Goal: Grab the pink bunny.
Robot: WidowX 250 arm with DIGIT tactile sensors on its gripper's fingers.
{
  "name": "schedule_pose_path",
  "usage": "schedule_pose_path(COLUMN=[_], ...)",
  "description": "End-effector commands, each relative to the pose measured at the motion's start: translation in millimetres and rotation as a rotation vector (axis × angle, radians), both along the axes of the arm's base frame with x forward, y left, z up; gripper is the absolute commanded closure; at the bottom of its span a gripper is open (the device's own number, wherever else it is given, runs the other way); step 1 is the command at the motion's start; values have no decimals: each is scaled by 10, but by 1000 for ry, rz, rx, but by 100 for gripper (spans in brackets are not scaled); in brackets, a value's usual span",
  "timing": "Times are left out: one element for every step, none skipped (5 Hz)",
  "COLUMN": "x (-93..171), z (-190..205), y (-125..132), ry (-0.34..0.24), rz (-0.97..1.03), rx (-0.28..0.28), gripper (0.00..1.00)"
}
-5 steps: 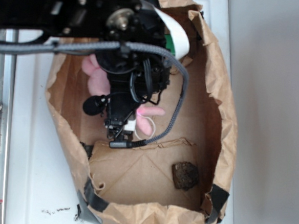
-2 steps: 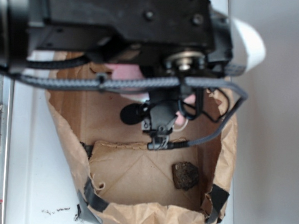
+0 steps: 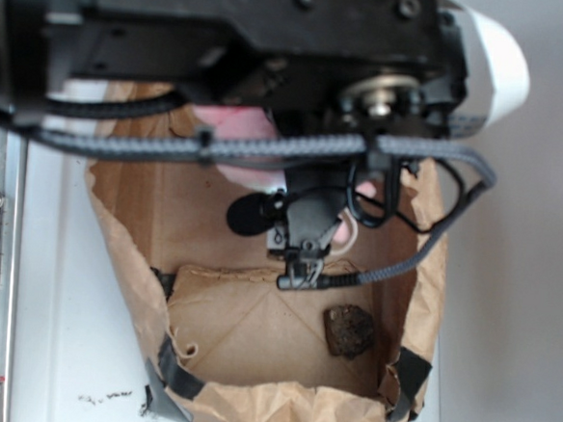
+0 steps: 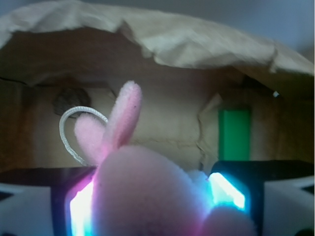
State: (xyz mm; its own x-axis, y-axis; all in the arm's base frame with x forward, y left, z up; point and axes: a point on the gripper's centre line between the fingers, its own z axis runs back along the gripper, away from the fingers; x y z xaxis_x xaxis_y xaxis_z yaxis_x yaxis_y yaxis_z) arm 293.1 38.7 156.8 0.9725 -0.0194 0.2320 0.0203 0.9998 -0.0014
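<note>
The pink bunny (image 4: 147, 196) is held between the two lit fingers of the gripper (image 4: 152, 201), which is clamped on its body, ears and white loop poking up. The grab is judged done; the bunny is clear of the floor of the brown paper bag (image 3: 124, 258). The green block (image 4: 234, 133) stands against the far wall, the dark brown lump (image 3: 348, 331) lies well apart. Nothing is seen blocking the gripper.
</note>
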Motion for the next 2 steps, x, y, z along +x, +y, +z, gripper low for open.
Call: schedule_pose_path(x=[-137, -131], z=[243, 209], y=[33, 0], ry=[-122, -114], rz=[-25, -19], rx=[35, 45], gripper=[100, 100])
